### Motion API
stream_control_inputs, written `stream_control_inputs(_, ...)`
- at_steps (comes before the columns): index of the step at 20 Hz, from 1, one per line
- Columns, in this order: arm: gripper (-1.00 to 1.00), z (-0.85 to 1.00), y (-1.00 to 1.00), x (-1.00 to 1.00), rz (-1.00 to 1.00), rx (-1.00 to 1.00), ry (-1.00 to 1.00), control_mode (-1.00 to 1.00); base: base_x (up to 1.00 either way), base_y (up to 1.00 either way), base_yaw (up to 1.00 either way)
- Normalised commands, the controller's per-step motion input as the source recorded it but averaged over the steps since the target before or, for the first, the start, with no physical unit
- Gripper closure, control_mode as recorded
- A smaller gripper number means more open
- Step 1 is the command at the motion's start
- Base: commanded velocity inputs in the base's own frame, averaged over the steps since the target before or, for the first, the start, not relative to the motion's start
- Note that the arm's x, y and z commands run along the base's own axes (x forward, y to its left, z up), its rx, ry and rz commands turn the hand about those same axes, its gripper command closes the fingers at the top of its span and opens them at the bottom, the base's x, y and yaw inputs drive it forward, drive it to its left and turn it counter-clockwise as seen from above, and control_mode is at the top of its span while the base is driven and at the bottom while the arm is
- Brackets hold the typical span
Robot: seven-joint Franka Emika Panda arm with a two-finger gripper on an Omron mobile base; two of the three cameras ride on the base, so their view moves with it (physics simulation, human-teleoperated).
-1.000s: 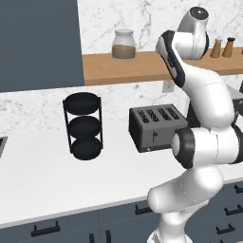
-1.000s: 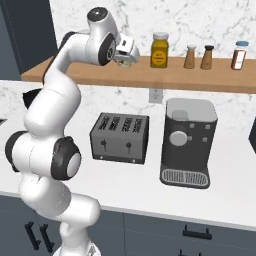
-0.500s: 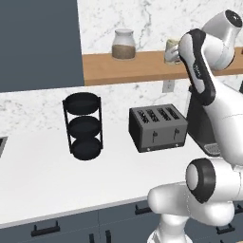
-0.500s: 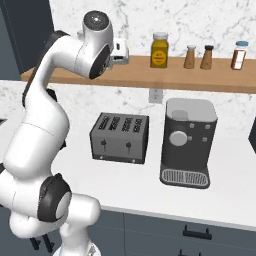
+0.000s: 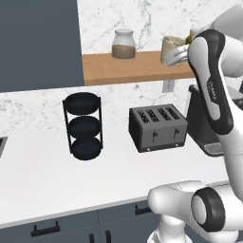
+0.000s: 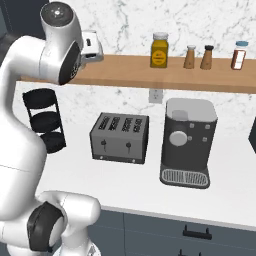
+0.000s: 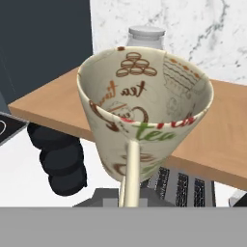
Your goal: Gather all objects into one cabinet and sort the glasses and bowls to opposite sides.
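My gripper (image 5: pixel 181 53) is shut on the cream mug (image 5: pixel 172 49), one of the glasses, and holds it in the air in front of the wooden shelf (image 5: pixel 123 69). Seen from the hand, the mug (image 7: pixel 144 111) is tilted with its open mouth and printed inside facing the camera, its handle (image 7: pixel 129 173) nearest. From the right base, the gripper (image 6: pixel 92 49) sits just right of my upper arm. The dark slate-blue cabinet (image 5: pixel 38 42) hangs left of the shelf, its door shut. The bowls are out of view.
A lidded glass jar (image 5: pixel 124 44) stands on the shelf left of the mug. A yellow jar (image 6: pixel 159 50) and shakers (image 6: pixel 199 57) stand further right. On the counter are a black tiered stand (image 5: pixel 83 126), a toaster (image 5: pixel 157 127) and a coffee machine (image 6: pixel 189 142).
The arm has swung and its elbow has sunk. The hand with the mug has moved left along the front of the shelf, toward the glass jar.
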Motion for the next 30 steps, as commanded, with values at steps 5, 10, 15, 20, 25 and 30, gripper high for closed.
stream_control_inputs(5,1.00,0.00,0.00,-0.62,0.00,0.00,-0.05,-1.00,0.00,0.00,0.00)
stream_control_inputs(10,1.00,-0.09,-0.01,-0.49,-0.02,0.00,-0.09,-1.00,0.00,0.00,0.00)
stream_control_inputs(15,1.00,-0.19,0.00,-0.29,0.00,0.00,-0.03,-1.00,0.00,0.00,0.00)
stream_control_inputs(20,1.00,-0.01,0.00,0.00,0.00,0.00,0.00,-1.00,0.00,0.00,0.00)
stream_control_inputs(25,1.00,0.00,0.00,0.00,0.00,0.00,0.00,-1.00,0.00,0.00,0.00)
stream_control_inputs(30,1.00,0.00,0.00,0.00,0.00,0.00,0.00,-1.00,0.00,0.00,0.00)
